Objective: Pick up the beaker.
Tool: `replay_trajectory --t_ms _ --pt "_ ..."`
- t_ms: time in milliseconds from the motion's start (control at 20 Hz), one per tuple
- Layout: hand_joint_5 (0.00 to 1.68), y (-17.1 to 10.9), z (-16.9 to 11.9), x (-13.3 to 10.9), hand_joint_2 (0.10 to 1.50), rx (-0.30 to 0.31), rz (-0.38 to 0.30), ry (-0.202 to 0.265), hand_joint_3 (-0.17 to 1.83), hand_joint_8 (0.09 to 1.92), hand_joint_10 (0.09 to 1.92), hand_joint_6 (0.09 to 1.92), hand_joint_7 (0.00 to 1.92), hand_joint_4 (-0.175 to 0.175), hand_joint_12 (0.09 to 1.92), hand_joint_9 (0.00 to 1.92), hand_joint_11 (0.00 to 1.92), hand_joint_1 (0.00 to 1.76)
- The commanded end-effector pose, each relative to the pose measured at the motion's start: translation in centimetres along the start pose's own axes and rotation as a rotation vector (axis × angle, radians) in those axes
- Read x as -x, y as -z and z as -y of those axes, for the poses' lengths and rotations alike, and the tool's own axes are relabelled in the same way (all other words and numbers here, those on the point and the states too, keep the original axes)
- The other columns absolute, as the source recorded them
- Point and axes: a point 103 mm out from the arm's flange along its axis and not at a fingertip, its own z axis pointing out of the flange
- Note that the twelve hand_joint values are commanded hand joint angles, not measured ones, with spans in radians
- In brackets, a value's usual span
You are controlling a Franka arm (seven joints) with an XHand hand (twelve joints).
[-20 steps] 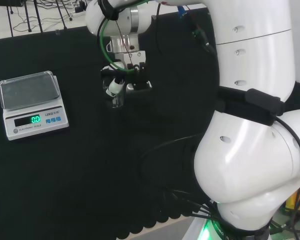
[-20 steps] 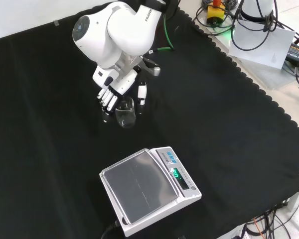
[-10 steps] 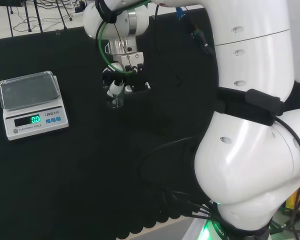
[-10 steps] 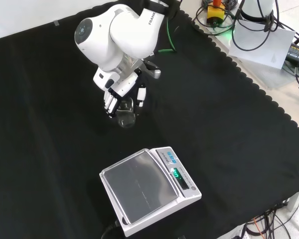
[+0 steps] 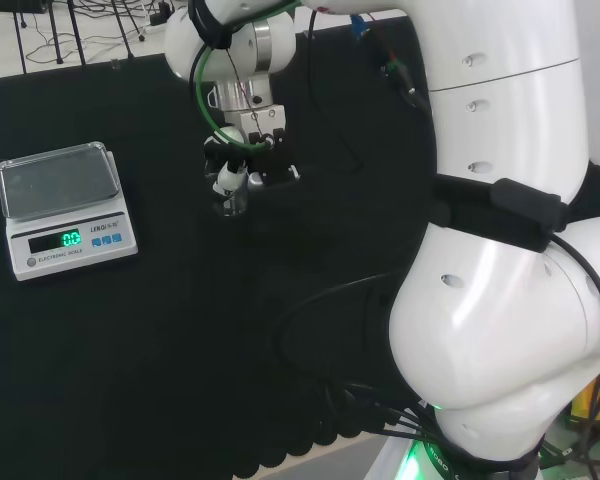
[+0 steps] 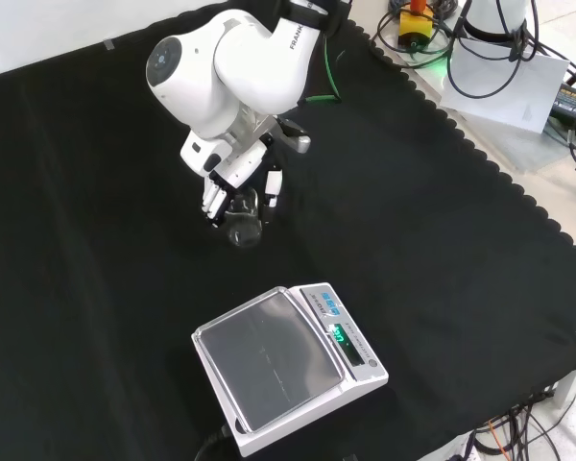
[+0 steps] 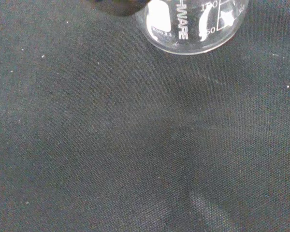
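A small clear glass beaker (image 6: 242,225) with white print stands upright on the black cloth. In the head view the beaker (image 5: 232,204) sits just below the hand (image 5: 246,160). The hand (image 6: 232,176) reaches down over it from the white arm. In the front view its fingers (image 6: 212,198) hang almost straight at the beaker's left and the thumb (image 6: 272,183) at its right, both close to the glass. The beaker's base (image 7: 193,29) shows near in the wrist view, resting on the cloth, with a dark fingertip (image 7: 120,6) beside it.
A white scale with a grey pan (image 6: 269,363) stands nearer the camera in the front view; in the head view the scale (image 5: 62,205) is to the left of the beaker. The arm's big white links (image 5: 500,240) stand at the head view's right. Cables lie beyond the cloth's edge (image 6: 480,58).
The hand has shifted slightly over the beaker, and its fingers and thumb now stand closer to the glass. The beaker stays on the cloth.
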Motion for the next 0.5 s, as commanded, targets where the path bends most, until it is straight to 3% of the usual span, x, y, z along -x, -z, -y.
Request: replay_trajectory --t_ms 50,500 --pt "0.43 1.1 0.3 0.2 1.18 0.013 0.007 0.004 -0.17 1.43 1.3 1.52 0.53 -0.059 1.22 0.8 0.86 1.2" --pt "0.45 5.8 1.8 0.6 1.19 0.078 0.036 -0.002 -0.17 1.46 1.32 1.53 0.54 -0.065 1.23 0.8 0.86 1.21"
